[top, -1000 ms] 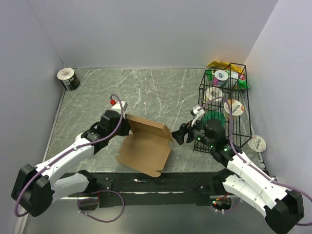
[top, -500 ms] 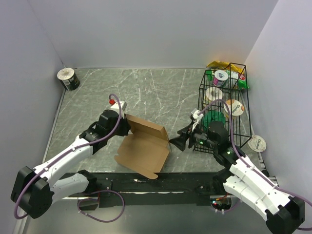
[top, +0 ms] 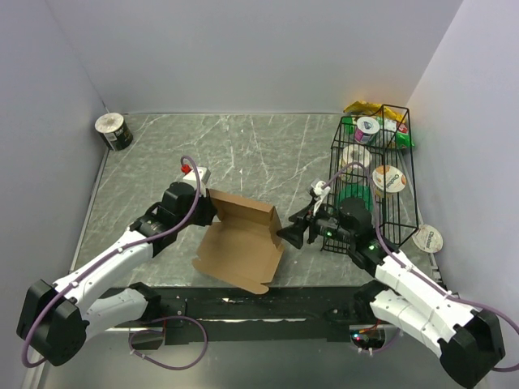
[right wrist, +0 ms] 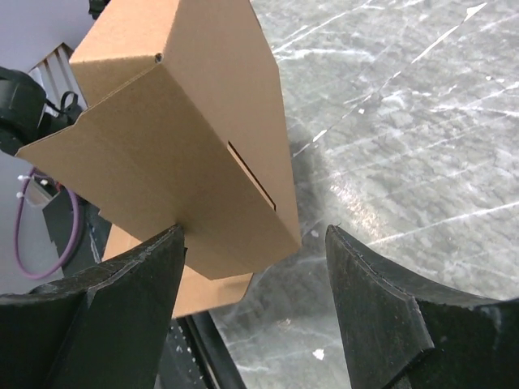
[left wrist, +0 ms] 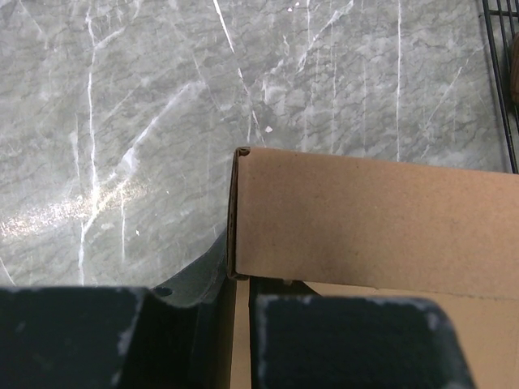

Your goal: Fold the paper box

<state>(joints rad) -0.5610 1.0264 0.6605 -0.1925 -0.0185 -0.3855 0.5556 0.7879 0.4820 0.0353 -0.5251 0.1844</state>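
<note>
**Left arm pinches the half-raised box; right jaws stand wide at its other end**

The paper box (top: 242,243) sits near the front edge of the grey marbled table (top: 259,154), between the 2 arms. It is only partly formed: a broad brown panel lies toward the arm bases, and 1 long wall stands up along its far side.

The left gripper (top: 208,207) is at the box's left end, its 2 fingers nearly together with a cardboard panel pinched between them. From the left wrist camera, the dark fingers (left wrist: 349,344) fill the bottom of the view. The upright wall is directly ahead of them, its folded corner just above the narrow gap.

The right gripper (top: 289,236) hangs at the box's right end with its jaws spread wide and nothing gripped. From the right wrist camera, the box's near corner points down into the space between the 2 fingers (right wrist: 381,312). A thin slot (right wrist: 253,180) is cut in the cardboard face turned toward that camera. The finger on the left of that view seems to touch the cardboard's lower edge, though the angle leaves this unsure.

A black wire basket (top: 403,174) stands at the table's right side, just beyond the right arm's wrist, holding round containers and packets. A can (top: 113,131) sits in the far-left corner, well apart from the box. A round white lid (top: 427,238) lies near the basket's right side.
</note>
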